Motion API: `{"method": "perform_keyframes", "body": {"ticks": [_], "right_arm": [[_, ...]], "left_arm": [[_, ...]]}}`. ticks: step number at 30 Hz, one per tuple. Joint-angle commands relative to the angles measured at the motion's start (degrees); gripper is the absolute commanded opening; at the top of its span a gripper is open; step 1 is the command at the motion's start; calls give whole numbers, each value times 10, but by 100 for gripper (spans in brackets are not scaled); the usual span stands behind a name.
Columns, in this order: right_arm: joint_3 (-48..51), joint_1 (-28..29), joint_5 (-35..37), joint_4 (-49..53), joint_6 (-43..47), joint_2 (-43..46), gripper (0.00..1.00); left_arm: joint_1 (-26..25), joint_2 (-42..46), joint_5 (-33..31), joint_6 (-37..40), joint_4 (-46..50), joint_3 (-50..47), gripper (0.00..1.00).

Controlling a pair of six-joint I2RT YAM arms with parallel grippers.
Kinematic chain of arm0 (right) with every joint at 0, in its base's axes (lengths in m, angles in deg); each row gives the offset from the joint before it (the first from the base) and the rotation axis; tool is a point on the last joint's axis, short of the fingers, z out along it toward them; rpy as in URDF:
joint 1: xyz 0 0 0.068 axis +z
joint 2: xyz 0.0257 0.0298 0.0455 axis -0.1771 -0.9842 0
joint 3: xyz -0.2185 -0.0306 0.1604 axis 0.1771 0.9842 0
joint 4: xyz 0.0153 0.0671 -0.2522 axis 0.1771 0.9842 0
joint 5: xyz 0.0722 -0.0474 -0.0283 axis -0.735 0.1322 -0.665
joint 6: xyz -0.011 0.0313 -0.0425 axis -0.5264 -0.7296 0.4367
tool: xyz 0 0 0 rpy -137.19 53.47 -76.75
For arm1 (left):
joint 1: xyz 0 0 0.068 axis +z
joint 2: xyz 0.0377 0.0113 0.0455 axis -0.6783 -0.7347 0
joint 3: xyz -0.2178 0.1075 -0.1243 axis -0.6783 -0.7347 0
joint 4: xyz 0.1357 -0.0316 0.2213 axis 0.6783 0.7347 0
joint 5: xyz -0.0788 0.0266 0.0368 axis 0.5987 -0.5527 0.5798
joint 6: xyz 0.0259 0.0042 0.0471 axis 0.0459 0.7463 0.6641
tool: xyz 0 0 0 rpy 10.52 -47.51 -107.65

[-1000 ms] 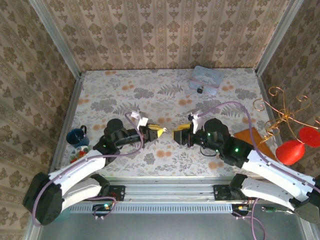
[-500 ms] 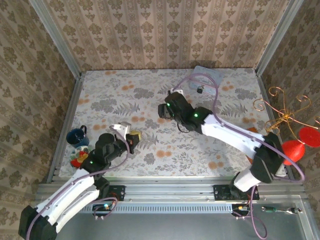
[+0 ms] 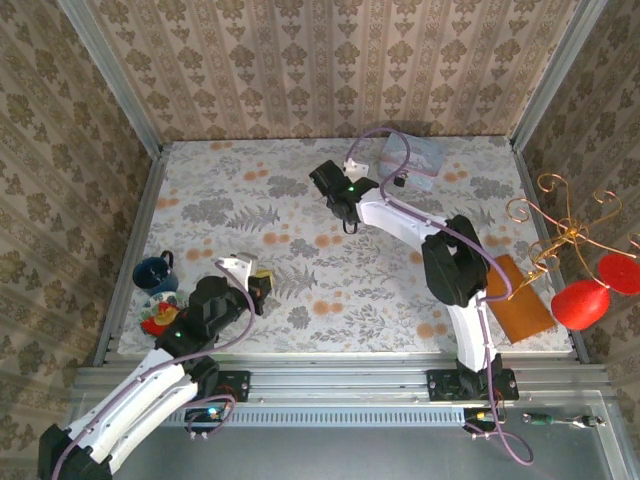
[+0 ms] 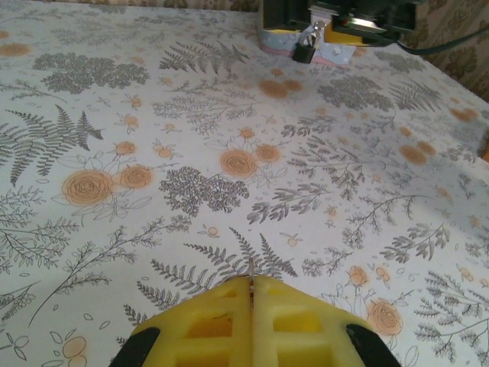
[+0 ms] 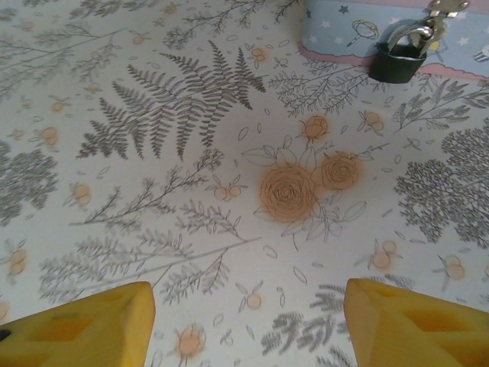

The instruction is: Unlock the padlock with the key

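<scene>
1. Between the pads (image 5: 84, 329) of the right pincer (image 5: 248, 306) there is nothing. They stand wide apart over the bare table (image 5: 191, 191).
2. Ahead of it and off to its right, the padlock (image 5: 396, 63) hangs from the front of the tin (image 5: 344, 27), its body touching the tin's wall.
3. The left pincer (image 4: 250, 284) is pressed shut. A thin sliver at its seam is probably the key (image 4: 250, 266), though it is too small to be sure. The padlock sits far ahead of this pincer, slightly to its right.
4. The step in hand, as I judge it, is the reach to steady the padlock. Nothing is unlocked yet.
5. Next, the right pincer should close on the padlock's body and leave the keyhole free. The left pincer must then carry the key across and line it up.
6. The padlock is small, black and blocky, and its bright shackle (image 5: 409, 34) looks closed.
</scene>
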Motion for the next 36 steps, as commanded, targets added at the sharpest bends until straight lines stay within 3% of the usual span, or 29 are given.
{"method": "perform_keyframes", "body": {"ticks": [1, 15, 23, 36], "right_arm": [[-23, -39, 30, 24, -20, -44, 66], [-112, -125, 25, 57, 26, -146, 65], [-143, -179, -69, 67, 10, -170, 60], [-202, -202, -97, 74, 52, -201, 60]], "left_arm": [[-6, -5, -15, 14, 12, 26, 0], [-15, -4, -20, 21, 13, 27, 0], [-15, -2, -23, 26, 8, 24, 0], [-15, -4, -21, 30, -3, 18, 0]]}}
